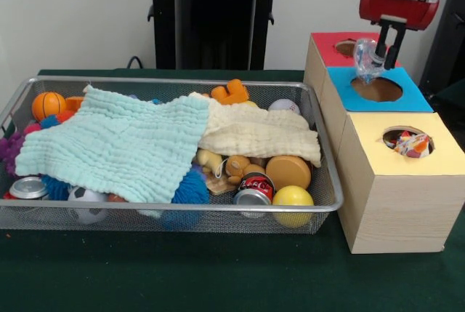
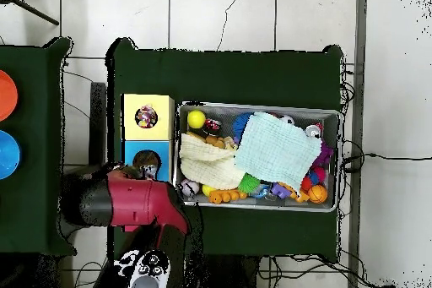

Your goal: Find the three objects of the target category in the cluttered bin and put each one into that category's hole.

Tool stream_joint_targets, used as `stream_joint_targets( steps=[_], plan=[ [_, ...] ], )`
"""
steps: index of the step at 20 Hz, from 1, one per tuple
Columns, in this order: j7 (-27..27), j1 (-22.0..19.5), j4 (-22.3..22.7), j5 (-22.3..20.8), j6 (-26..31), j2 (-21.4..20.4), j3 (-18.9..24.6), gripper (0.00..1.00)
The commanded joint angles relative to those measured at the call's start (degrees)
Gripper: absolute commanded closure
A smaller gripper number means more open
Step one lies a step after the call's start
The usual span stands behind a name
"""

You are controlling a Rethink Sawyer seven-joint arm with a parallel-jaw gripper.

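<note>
While the gripper (image 1: 383, 54) hangs just above the blue hole (image 1: 376, 89), its fingers clamp a clear plastic bottle (image 1: 365, 60), tilted between them.

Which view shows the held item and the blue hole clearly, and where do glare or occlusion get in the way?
Front view: even light, the clear plastic bottle in the gripper is sharp above the blue hole, glare only on the soda can. Overhead view: the arm hides the gripper and partly covers the hole.

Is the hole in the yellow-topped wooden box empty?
No, a crumpled colourful wrapper lies inside the hole of the yellow-topped wooden box.
</note>
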Motion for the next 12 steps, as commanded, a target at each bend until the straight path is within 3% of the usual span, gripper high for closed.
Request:
stream_joint_targets(
  steps=[1,12],
  plan=[
    [14.8,-0.3,4.0,2.8,-4.4,5.7,1.4,1.0],
    [14.0,0.0,2.8,5.1,-8.2,8.9,1.6,1.0]
  ],
)
